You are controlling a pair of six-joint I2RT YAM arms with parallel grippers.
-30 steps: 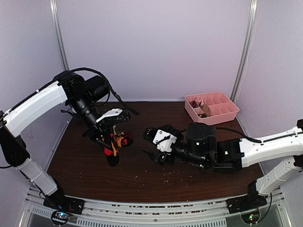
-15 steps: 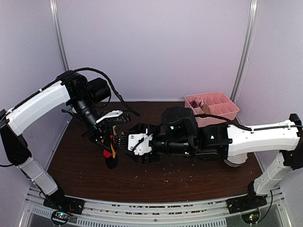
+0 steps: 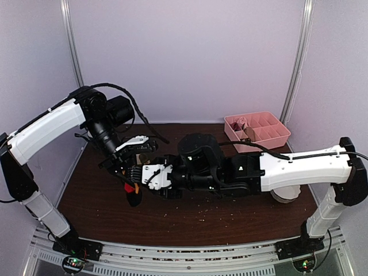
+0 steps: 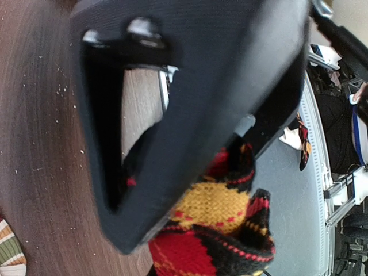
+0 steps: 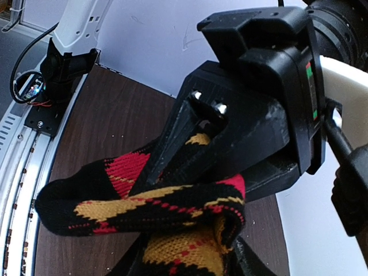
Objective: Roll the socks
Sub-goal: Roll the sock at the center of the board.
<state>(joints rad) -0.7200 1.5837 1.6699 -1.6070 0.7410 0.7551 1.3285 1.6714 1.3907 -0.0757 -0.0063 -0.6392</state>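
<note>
- Top external view, nearest item: table (image 3: 230,221), dark wood with scattered crumbs. No finished roll lay anywhere on it.
- Bowl (image 3: 286,194), white, half hidden beneath the right forearm. Not part of the job.
- Argyle sock (image 3: 134,194), black with red and orange diamonds. It was held up over the table's left half; whether its lowest end touched the wood could not be told. In the right wrist view it was doubled over in a loose fold, not wound tight. Judged: rolling begun at most, far from complete.
- Right gripper (image 3: 135,174), its arm extended across to the left, with the tips at the sock. Its fingers still stood apart, not yet pinching the fabric.
- Left gripper (image 3: 127,163), just behind it. Its fingers were clamped on the argyle sock, as the left wrist view showed.
- Striped sock (image 4: 8,253), beige and olive. Only a corner showed, lying on the table at the edge of the left wrist view. Judged: not yet rolled.
- Tray (image 3: 261,144), pink and divided, at the far right. Its contents were too small to identify.
</note>
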